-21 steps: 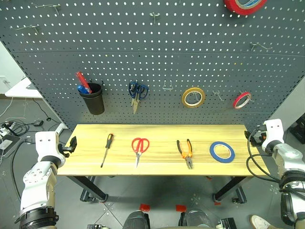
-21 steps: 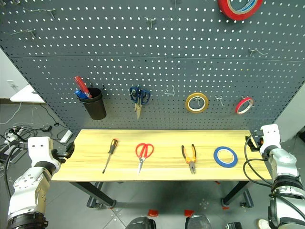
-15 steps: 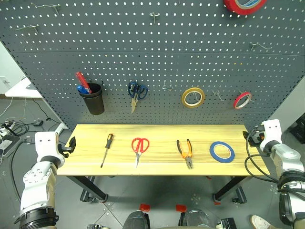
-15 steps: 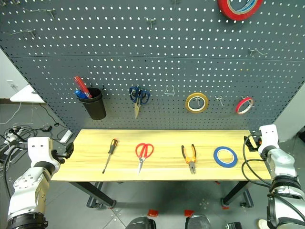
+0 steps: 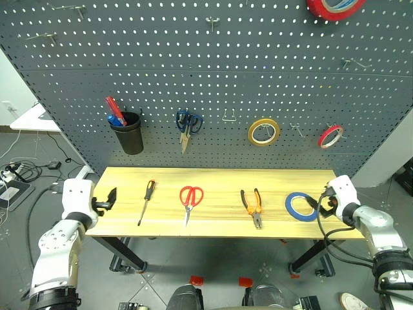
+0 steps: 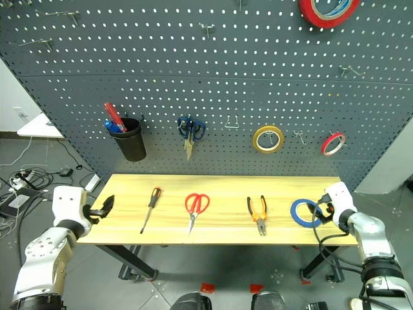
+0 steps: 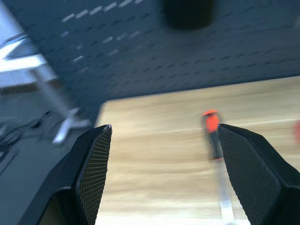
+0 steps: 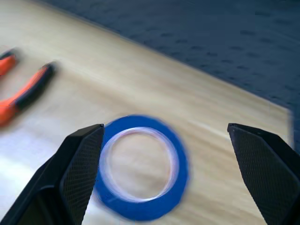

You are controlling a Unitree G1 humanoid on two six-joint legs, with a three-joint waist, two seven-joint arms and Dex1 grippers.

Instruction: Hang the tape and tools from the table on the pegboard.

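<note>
**Left eye view: both claws at the worktop ends, nothing lifted yet**

Four items lie in a row on the worktop (image 5: 219, 227): screwdriver (image 5: 144, 201), red-handled scissors (image 5: 189, 201), pliers (image 5: 251, 205), blue tape (image 5: 301, 206). All flat, well apart from one another.

Right claw (image 5: 315, 203) released, jaws wide, just beside the blue tape at the worktop's right end. In the right wrist view the ring sits between the two fingers (image 8: 77, 180), not gripped. Left claw (image 5: 108, 197) also released and empty, at the left end, near the screwdriver but apart from it.

Step, as I judge it: approach for the first pick, likely the tape. Next move calls for the claw to drop over the thin wall of the ring and close, then lift towards a bare hook on the pegboard (image 5: 258, 71).

Room: the tape lies near the right edge; a nudge could slide it off. Free hooks beside the yellow tape ring (image 5: 262, 132).
</note>
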